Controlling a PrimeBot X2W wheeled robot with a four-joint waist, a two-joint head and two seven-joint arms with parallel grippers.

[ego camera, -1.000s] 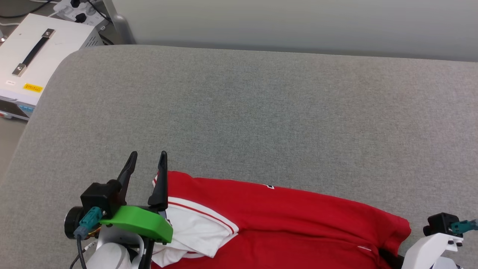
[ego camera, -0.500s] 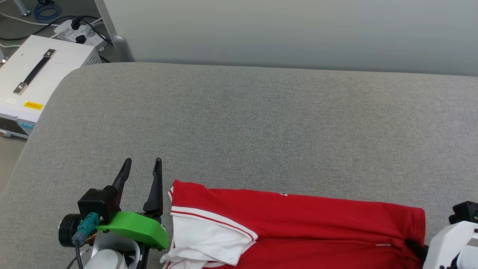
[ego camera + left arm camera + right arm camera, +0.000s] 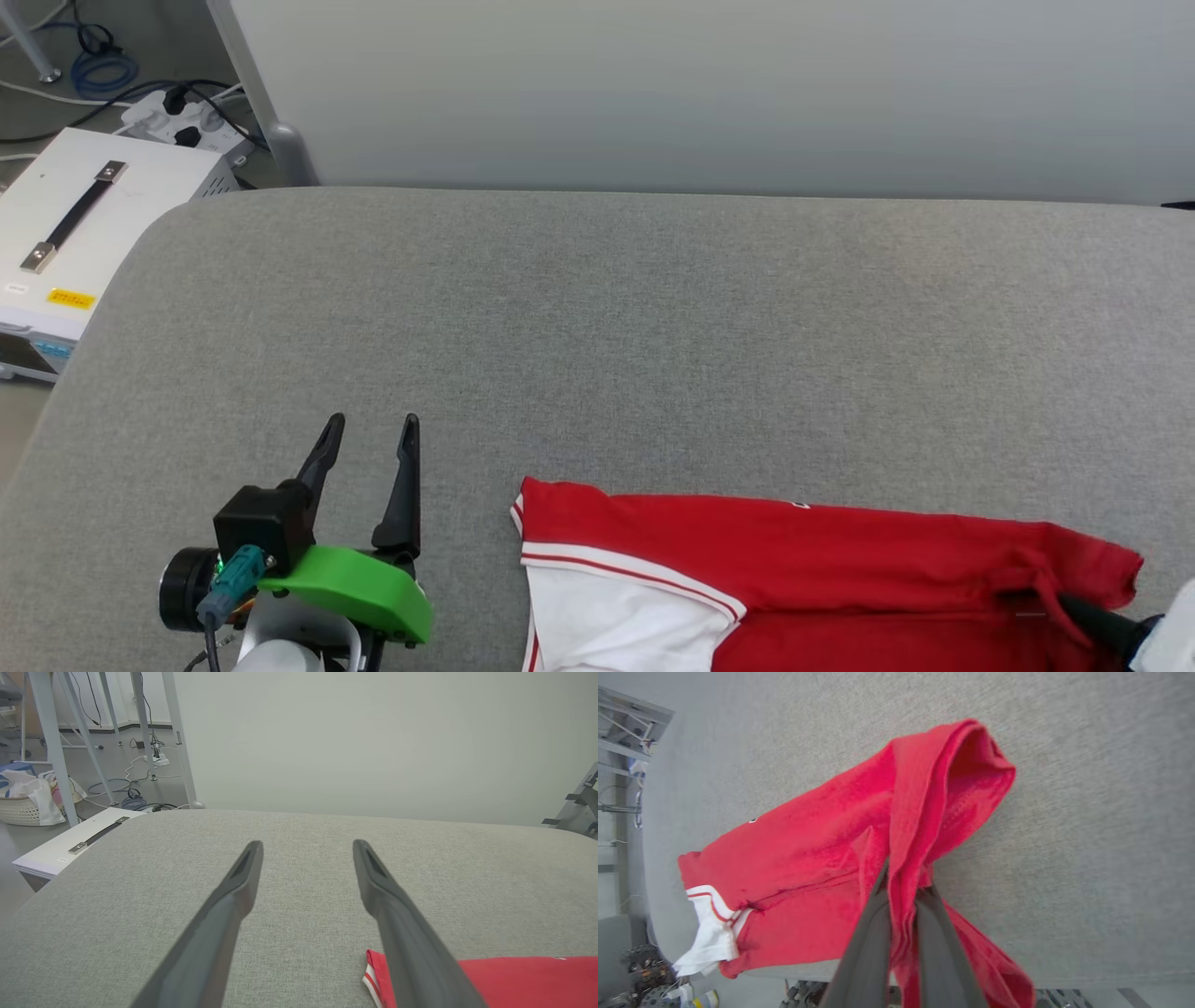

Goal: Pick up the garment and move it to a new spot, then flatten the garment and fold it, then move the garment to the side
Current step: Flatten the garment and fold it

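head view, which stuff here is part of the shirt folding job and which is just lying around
Part of the job:
- garment, red with a white sleeve
- right gripper, shut on the garment's edge
- left gripper, open, beside the garment and apart from it
- grey padded surface under it

Just lying about:
- white case with a black handle
- power strip
- blue cable coil

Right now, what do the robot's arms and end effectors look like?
The left end effector has two long, dark, pointed fingers on a black block, with a bright green cover, a teal plug with a dark cable, and a white forearm. The right end effector has the same dark fingers and a white arm piece.
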